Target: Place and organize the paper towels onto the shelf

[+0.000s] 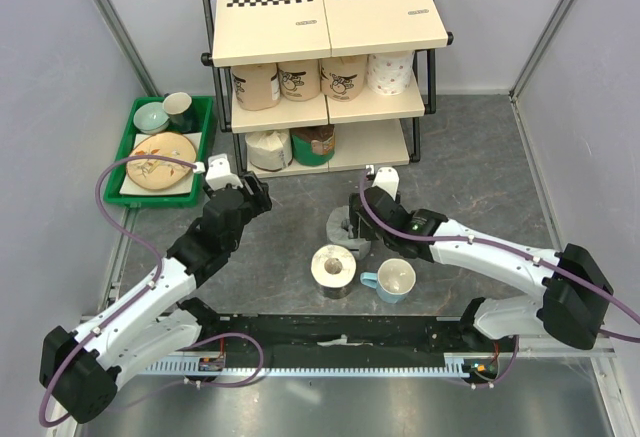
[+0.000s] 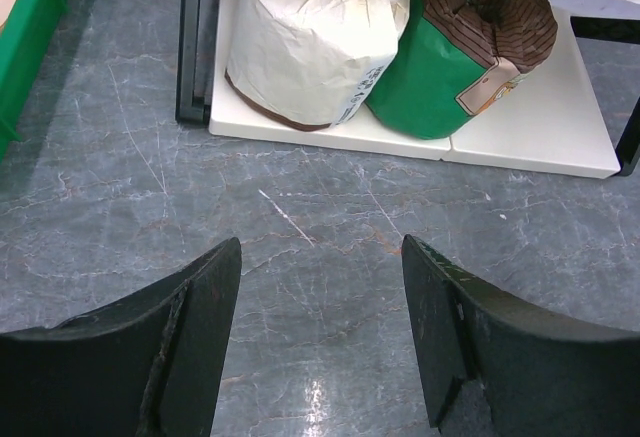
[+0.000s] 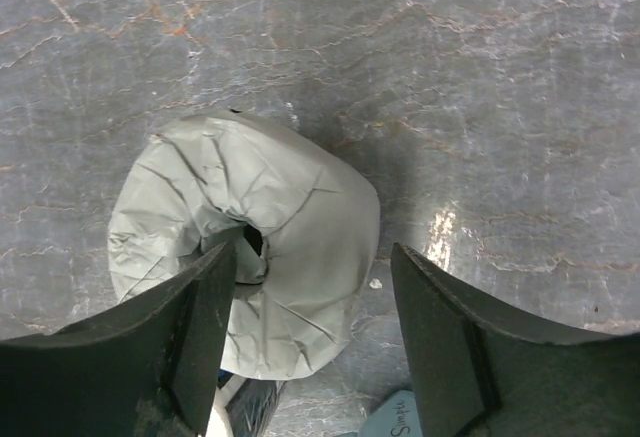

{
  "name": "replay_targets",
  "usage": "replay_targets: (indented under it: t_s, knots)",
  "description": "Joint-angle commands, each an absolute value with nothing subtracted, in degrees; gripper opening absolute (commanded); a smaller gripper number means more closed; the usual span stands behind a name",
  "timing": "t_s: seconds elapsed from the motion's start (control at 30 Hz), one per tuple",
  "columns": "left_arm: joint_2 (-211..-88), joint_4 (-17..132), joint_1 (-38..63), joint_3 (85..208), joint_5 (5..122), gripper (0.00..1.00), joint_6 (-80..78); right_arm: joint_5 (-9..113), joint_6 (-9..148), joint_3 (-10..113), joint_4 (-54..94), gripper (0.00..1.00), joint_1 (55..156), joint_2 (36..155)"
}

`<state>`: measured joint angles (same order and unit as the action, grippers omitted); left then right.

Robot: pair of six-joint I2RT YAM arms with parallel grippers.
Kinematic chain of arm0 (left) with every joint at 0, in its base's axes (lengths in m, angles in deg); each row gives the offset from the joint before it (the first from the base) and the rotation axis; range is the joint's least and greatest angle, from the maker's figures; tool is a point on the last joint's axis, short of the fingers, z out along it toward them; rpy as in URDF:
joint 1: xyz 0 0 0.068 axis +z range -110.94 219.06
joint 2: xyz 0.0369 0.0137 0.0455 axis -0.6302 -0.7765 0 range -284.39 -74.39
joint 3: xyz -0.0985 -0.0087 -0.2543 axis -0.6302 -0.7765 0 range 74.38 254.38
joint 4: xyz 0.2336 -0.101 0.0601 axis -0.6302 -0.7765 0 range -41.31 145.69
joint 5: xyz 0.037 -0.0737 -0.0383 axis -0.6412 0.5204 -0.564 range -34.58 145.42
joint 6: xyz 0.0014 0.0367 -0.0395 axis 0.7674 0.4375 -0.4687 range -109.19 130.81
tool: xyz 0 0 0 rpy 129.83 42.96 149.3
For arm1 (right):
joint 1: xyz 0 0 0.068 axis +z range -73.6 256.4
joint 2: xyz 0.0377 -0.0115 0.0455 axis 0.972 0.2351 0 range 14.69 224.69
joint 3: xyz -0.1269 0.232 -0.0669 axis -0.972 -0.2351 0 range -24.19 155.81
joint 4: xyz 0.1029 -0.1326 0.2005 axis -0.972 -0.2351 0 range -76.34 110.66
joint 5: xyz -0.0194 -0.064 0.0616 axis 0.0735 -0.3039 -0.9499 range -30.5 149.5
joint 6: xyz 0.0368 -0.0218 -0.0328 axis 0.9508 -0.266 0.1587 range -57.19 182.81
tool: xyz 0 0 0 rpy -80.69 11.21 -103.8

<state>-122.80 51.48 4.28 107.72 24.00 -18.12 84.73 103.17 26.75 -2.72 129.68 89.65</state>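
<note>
**Right claw [image 3: 312, 254] straddles grey paper towel roll [image 3: 285, 207] in front of the shelf [image 1: 330, 17]**
We see its jaws apart, one finger over the roll's core and the other clear of its side, with the roll resting on the desk [image 1: 470, 157]. Our left claw [image 2: 320, 247] hangs open and empty just before the shelf's bottom tier, where a white-wrapped roll [image 2: 310, 37] and a green-and-brown roll [image 2: 440, 67] touch.

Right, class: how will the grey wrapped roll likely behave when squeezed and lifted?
The grey paper towel roll will probably dent rather than resist, since its wrapper is crumpled around a hollow core. It is likely light for its bulk. It appears to stand on end, so it seems unlikely to roll unless tipped.
</note>
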Motion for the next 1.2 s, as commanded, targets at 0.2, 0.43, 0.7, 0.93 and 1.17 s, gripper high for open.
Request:
replay_targets:
  t_s: [0.2,0.43,0.7,0.93,1.17]
  knots:
    - [-123.1,53.4,4.3,106.7,23.3,0.72,-19.8,86.6,104.5,29.4,-5.0,0.68,129.4,92.9]
    - [-122.7,53.5,4.3,106.2,23.2,0.72,-19.7,86.7,104.6,30.2,-4.1,0.63,129.4,95.6]
    - [-121.8,53.5,4.3,105.4,22.7,0.72,-19.6,90.5,105.4,30.7,-3.5,0.47,129.2,94.1]
    - [-121.9,53.8,4.3,105.4,22.6,0.72,-19.7,100.5,102.0,29.2,3.1,0.43,127.6,89.6]
    - [-122.0,53.8,4.3,105.4,23.4,0.72,-19.9,98.9,98.1,32.7,11.1,0.43,120.4,93.1]
